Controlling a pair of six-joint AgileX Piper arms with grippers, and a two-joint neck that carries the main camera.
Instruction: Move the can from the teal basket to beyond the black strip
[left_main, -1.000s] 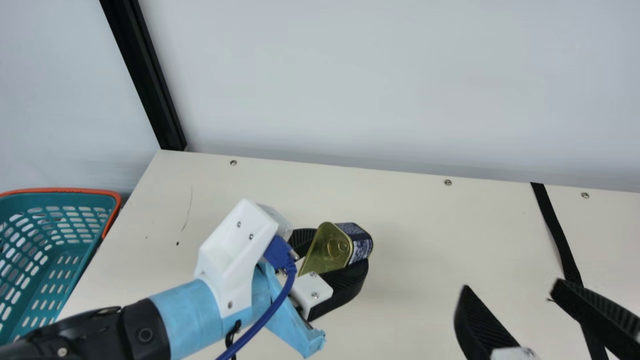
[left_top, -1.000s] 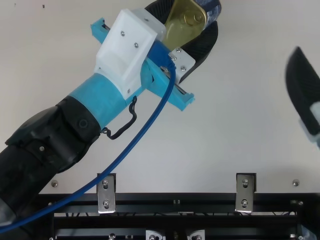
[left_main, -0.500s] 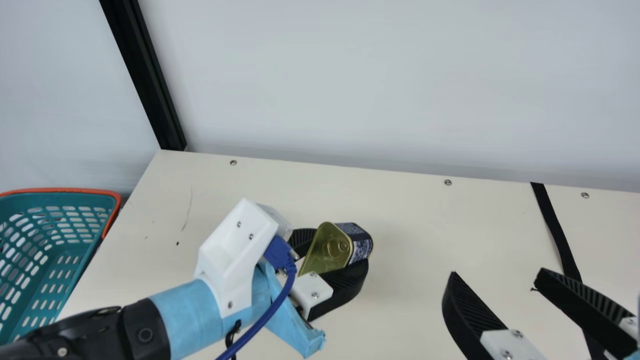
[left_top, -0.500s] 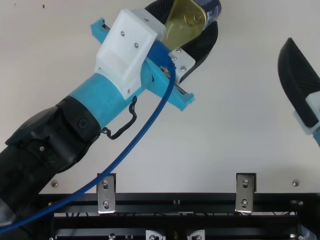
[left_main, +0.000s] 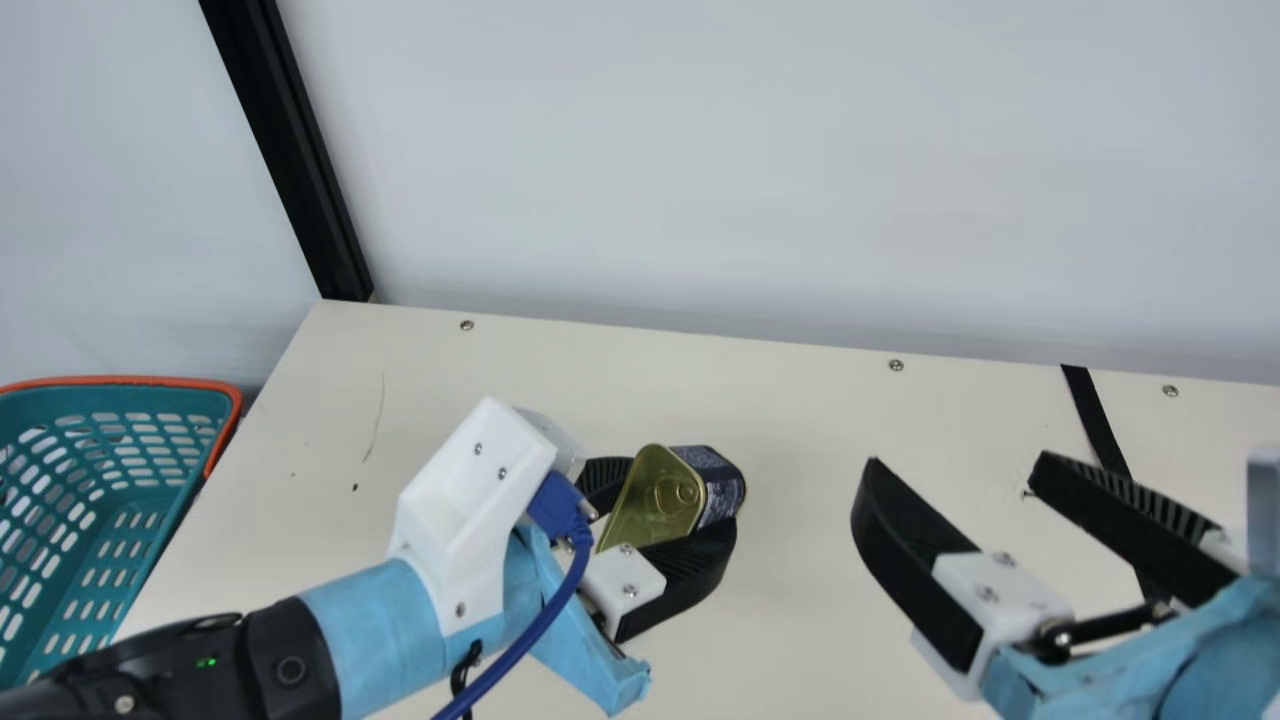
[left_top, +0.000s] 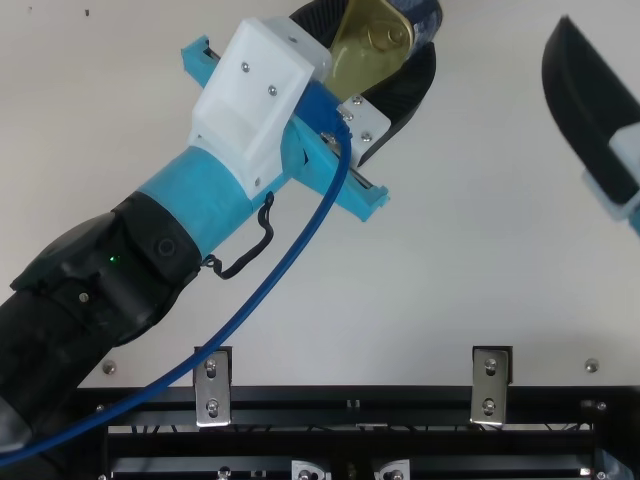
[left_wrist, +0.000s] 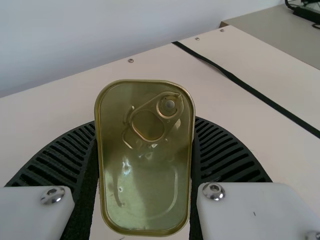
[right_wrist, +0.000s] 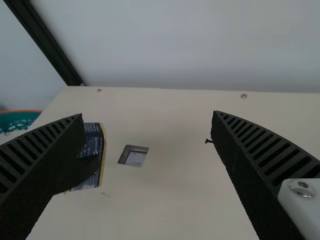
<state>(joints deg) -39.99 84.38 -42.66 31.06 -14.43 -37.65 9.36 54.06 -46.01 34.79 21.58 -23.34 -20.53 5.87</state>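
Gold-lidded, the can (left_main: 655, 495) is sitting clamped in your left claw (left_wrist: 145, 125) over the bench (left_main: 800, 430), so you're best bringing your wide-spread right claw (left_main: 957, 458) squarely around its free end and closing before loosening the left.

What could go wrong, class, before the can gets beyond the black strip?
The left gripper holds the can short of the black strip, so letting go here would probably leave it on the wrong side. The right gripper is open and not touching the can; in a handover it might knock the can askew, or close too late to catch it.
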